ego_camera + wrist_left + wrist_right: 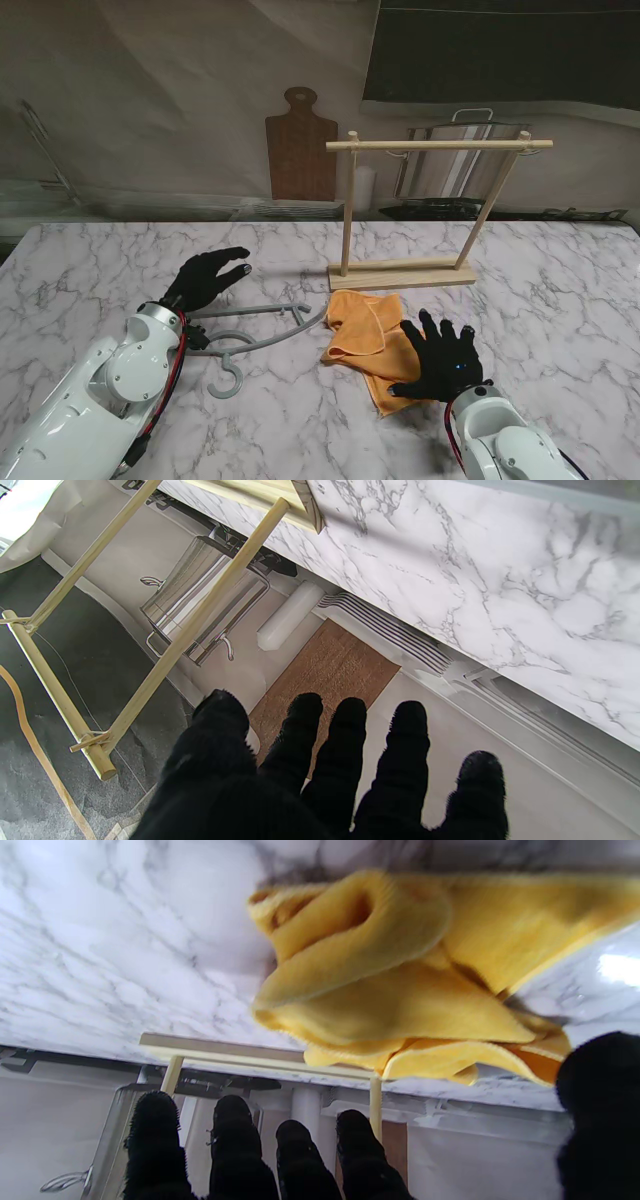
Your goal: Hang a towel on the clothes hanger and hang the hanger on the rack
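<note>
A crumpled orange towel [366,332] [400,990] lies on the marble table in front of the wooden rack [430,215] [150,630]. My right hand [443,358] [260,1150], in a black glove, hovers open over the towel's near right corner with fingers spread. A grey clothes hanger [255,335] lies flat to the left of the towel, its hook [228,378] pointing toward me. My left hand [207,278] [325,770] is open well above the hanger's far left end, holding nothing. The rack's bar [438,145] is bare.
The marble table [560,300] reaches to a back wall printed with a cutting board [300,145] and a steel pot [455,160]. The rack's base [402,273] stands just behind the towel.
</note>
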Robot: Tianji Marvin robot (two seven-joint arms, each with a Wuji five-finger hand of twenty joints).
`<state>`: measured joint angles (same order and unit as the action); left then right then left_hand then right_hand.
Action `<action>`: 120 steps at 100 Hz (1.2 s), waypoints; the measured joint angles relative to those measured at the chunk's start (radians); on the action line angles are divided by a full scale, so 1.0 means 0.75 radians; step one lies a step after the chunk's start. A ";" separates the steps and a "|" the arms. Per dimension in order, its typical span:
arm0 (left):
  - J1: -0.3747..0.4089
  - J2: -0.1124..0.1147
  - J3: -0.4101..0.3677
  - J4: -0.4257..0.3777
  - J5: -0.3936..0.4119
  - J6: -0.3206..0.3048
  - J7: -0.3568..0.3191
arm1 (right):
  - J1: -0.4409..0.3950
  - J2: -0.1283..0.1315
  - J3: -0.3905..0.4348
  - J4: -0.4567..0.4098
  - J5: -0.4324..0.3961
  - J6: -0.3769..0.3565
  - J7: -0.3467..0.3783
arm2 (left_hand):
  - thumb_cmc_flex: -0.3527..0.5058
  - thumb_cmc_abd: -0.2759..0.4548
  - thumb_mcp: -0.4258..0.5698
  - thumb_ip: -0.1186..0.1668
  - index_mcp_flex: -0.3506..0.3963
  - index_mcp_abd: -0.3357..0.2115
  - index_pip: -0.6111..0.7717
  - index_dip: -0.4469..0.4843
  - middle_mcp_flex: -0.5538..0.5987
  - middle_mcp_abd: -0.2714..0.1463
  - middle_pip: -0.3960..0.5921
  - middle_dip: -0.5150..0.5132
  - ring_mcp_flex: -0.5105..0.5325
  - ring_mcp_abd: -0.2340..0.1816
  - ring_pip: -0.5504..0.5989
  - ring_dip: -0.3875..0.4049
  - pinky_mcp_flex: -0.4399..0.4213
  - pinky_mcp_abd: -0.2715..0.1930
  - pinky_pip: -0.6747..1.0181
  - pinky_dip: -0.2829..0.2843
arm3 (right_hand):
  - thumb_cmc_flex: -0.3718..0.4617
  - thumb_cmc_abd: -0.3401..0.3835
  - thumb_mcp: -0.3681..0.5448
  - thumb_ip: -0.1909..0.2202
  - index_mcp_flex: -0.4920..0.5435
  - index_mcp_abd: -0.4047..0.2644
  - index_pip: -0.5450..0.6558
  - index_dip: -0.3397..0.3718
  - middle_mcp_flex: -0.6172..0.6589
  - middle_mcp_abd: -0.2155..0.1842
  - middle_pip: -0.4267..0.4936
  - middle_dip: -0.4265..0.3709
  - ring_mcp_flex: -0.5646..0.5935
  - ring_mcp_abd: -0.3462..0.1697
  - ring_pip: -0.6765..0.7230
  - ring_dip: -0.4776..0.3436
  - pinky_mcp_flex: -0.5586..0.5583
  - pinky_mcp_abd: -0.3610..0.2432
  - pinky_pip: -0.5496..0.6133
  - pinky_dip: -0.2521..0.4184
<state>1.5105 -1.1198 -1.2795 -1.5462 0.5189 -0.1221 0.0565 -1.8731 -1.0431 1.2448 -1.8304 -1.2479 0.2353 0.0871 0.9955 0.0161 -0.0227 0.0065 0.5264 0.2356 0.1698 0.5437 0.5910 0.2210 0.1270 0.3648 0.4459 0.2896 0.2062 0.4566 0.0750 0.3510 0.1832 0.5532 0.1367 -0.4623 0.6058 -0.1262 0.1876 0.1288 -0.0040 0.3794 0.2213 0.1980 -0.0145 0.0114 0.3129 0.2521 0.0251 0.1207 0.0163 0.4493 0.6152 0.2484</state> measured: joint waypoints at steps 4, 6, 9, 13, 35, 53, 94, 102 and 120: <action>0.000 0.000 0.000 0.000 0.000 0.000 0.001 | 0.006 0.001 -0.015 0.003 0.000 0.004 0.028 | 0.000 0.000 0.000 0.000 0.000 0.000 0.000 0.000 0.000 0.000 0.000 0.000 0.000 0.000 0.000 0.000 0.000 0.000 0.000 0.000 | 0.000 -0.014 0.000 0.000 0.000 0.035 0.000 0.000 0.000 0.022 0.000 -0.001 0.000 0.001 0.000 -0.002 0.000 0.000 -0.001 -0.006; 0.000 0.000 0.000 0.000 0.001 0.000 0.002 | 0.009 0.002 -0.021 0.004 0.000 0.004 0.045 | 0.000 0.000 0.000 0.000 0.000 0.000 0.000 0.000 0.000 0.000 0.000 0.000 0.000 0.000 0.000 0.000 0.000 0.000 0.000 0.000 | 0.001 -0.013 0.000 0.000 0.000 0.053 0.000 0.000 0.000 0.039 0.000 -0.001 0.000 0.001 0.000 -0.002 0.000 0.000 -0.002 -0.007; 0.001 0.000 -0.001 0.000 0.001 0.000 0.003 | 0.015 0.003 -0.030 0.009 0.000 0.004 0.065 | 0.000 0.000 0.000 0.000 0.000 0.000 0.000 0.000 0.000 0.000 0.000 0.000 0.000 0.000 0.000 0.000 0.000 0.000 0.000 0.000 | 0.004 -0.035 0.007 0.000 0.000 0.080 0.000 0.000 0.000 0.057 0.000 -0.001 0.000 0.001 0.000 -0.002 0.000 0.000 -0.003 -0.008; 0.001 0.000 -0.002 -0.001 0.002 0.000 0.005 | 0.025 0.004 -0.044 0.018 -0.002 0.004 0.080 | 0.000 0.000 0.000 0.000 0.000 0.000 0.000 0.000 0.000 0.000 0.000 0.000 0.000 0.000 0.000 0.000 0.000 0.000 0.000 0.000 | 0.008 -0.042 0.001 0.000 0.000 0.102 0.000 0.000 0.000 0.073 0.000 -0.001 0.000 0.001 0.000 -0.004 0.000 0.001 -0.004 -0.009; 0.007 -0.001 -0.010 -0.005 0.003 0.000 0.011 | 0.079 0.013 -0.105 0.062 -0.031 0.024 0.145 | 0.000 0.000 0.000 0.000 0.000 0.000 0.000 0.000 0.000 0.000 0.000 0.000 0.000 0.000 0.000 0.000 0.000 0.000 0.000 0.000 | 0.013 -0.083 0.021 0.000 0.000 0.130 0.000 0.000 0.000 0.082 0.000 -0.002 0.001 0.001 0.000 -0.014 0.000 0.002 -0.005 -0.021; 0.009 -0.001 -0.011 -0.010 -0.001 0.002 0.007 | 0.111 0.019 -0.144 0.081 -0.062 0.052 0.199 | 0.000 0.000 0.000 0.000 0.000 0.000 0.000 0.000 0.000 -0.001 0.000 0.000 0.000 0.000 0.000 0.000 0.000 0.000 0.000 0.000 | 0.036 -0.127 0.053 0.000 0.000 0.132 0.000 0.000 0.019 0.082 -0.001 -0.002 0.027 -0.001 0.000 -0.014 0.038 0.002 0.008 -0.022; 0.010 0.000 -0.010 -0.012 -0.003 0.005 0.004 | 0.186 0.026 -0.207 0.118 -0.007 0.075 0.232 | 0.000 0.000 0.000 0.000 0.000 0.000 0.000 0.000 0.000 -0.001 0.000 0.000 0.000 -0.002 0.000 0.000 0.001 0.000 0.000 0.000 | 0.405 -0.148 -0.246 -0.014 0.072 0.149 0.037 0.100 0.119 0.066 0.236 0.162 0.313 -0.057 0.093 0.168 0.302 0.017 0.352 0.219; 0.010 -0.001 -0.010 -0.012 -0.003 0.005 0.004 | 0.192 0.026 -0.210 0.118 0.002 0.076 0.229 | 0.000 0.000 0.000 0.000 0.000 0.000 0.000 0.000 0.000 -0.001 0.000 0.000 0.000 -0.002 0.000 0.000 0.001 0.000 0.000 0.000 | 0.477 -0.103 -0.269 -0.017 0.103 0.149 0.071 0.116 0.123 0.057 0.320 0.206 0.345 -0.057 0.101 0.189 0.363 -0.019 0.423 0.243; 0.010 -0.001 -0.010 -0.013 -0.003 0.005 0.005 | 0.209 0.026 -0.219 0.121 0.024 0.074 0.220 | 0.000 0.000 0.000 0.000 0.000 0.000 0.000 0.000 0.000 -0.001 0.000 0.000 0.000 -0.002 0.000 0.000 0.001 0.000 0.000 0.000 | 0.667 -0.005 -0.073 -0.007 0.204 0.149 0.118 0.116 0.237 0.055 0.456 0.262 0.454 -0.057 0.111 0.250 0.549 -0.174 0.570 0.286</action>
<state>1.5183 -1.1202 -1.2869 -1.5558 0.5165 -0.1184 0.0599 -1.7164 -1.0234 1.0808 -1.7394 -1.2297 0.2904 0.2523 0.9955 0.0161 -0.0227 0.0065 0.5265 0.2356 0.1699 0.5437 0.5910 0.2204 0.1270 0.3649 0.4459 0.2879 0.2062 0.4567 0.0760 0.3510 0.1832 0.5532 0.6370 -0.4659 0.5513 -0.1316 0.3408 0.2405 0.0848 0.4667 0.3987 0.2393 0.3275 0.2080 0.6533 0.2091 0.1083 0.3081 0.4278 0.3191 1.0426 0.4628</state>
